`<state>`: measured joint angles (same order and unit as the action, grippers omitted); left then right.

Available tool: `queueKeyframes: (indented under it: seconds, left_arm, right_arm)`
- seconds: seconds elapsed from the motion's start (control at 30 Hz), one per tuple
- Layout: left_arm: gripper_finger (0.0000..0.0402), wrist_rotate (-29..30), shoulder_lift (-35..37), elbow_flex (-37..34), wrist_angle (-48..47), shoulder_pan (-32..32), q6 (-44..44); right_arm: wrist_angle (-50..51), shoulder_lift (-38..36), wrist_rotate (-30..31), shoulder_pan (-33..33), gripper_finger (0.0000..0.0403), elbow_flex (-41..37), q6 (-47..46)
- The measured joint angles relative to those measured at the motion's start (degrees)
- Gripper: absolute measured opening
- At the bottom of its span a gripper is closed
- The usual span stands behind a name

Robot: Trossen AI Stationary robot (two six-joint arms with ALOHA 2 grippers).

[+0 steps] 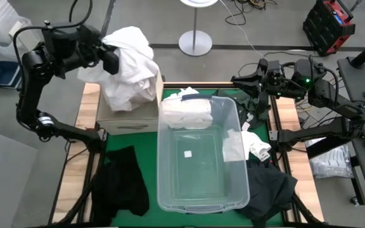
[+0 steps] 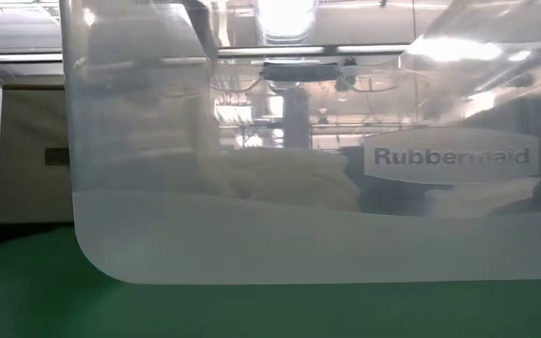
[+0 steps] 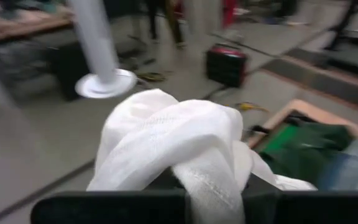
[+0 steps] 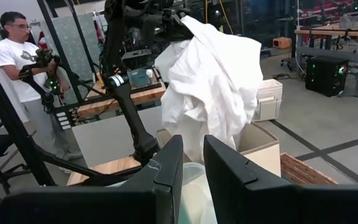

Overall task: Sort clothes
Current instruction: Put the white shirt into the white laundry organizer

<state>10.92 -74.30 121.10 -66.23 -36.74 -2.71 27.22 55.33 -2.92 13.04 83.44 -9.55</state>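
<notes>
Left pincer [image 1: 111,58] pinches white shirt [image 1: 132,69] above box [image 1: 127,119], likely for dropping; right pincer [image 4: 191,163], slightly spread, waits.

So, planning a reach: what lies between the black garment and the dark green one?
The clear tub, seen in the high view, sits between black garment and dark green garment.
</notes>
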Motion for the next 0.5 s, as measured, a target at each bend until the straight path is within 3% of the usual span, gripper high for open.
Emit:
queueKeyframes:
  seconds: [0.23, 0.33, 0.5]
  left_arm:
    - [0.0, -14.4, -1.5, 0.0, -2.1, -4.4, -0.8]
    - [0.0, -13.3, -1.7, 0.0, -6.0, -6.4, 1.1]
    - [0.0, -5.2, -2.2, 0.0, -16.1, -8.9, 4.1]
  right_arm:
    - [0.0, 0.0, 0.0, 0.0, 0.0057, 0.0, -0.3]
    - [0.3, 0.0, 0.0, 0.0, 0.0057, 0.0, -0.5]
    - [1.5, 0.0, 0.0, 0.0, 0.0057, 0.0, -1.1]
